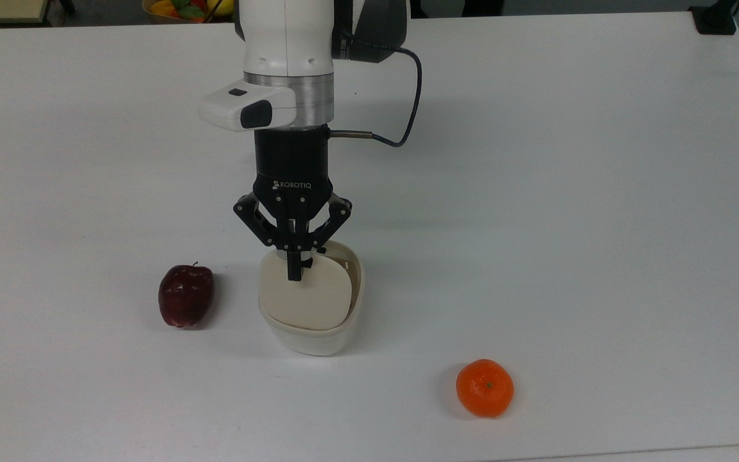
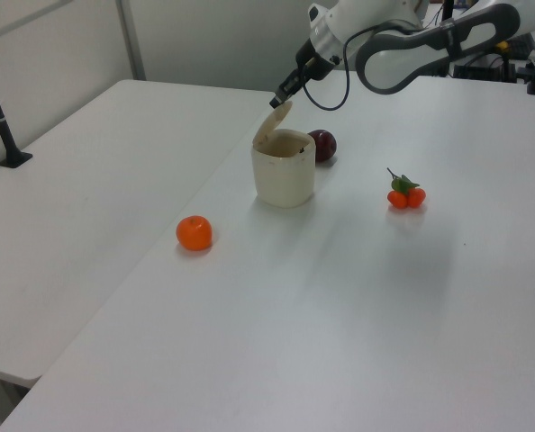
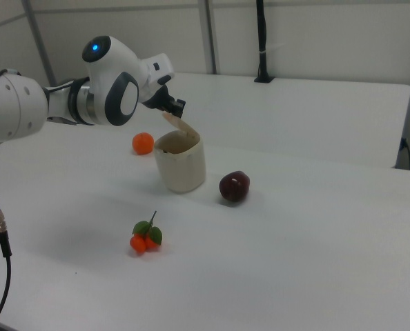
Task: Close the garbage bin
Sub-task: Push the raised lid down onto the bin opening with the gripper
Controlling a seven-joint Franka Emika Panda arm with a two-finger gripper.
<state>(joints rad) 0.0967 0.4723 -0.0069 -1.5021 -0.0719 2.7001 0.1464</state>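
Note:
The cream-white garbage bin (image 1: 312,335) stands near the front middle of the table, also seen in the left view (image 2: 284,178) and the right view (image 3: 181,167). Its beige lid (image 1: 305,296) is tilted about halfway down over the opening, hinged on the side facing the top view's bottom. In the left view the lid (image 2: 274,122) slants up toward the arm. My gripper (image 1: 292,272) is shut, its joined fingertips pressing on the lid's raised edge. The gripper tip touches the lid's top in the left view (image 2: 282,96) and the right view (image 3: 175,109).
A dark red apple (image 1: 186,296) lies just to the top view's left of the bin. An orange (image 1: 485,387) sits toward the front right. A small tangerine cluster with leaves (image 2: 406,193) lies apart from the bin. A black post (image 2: 2,126) stands at the table's edge.

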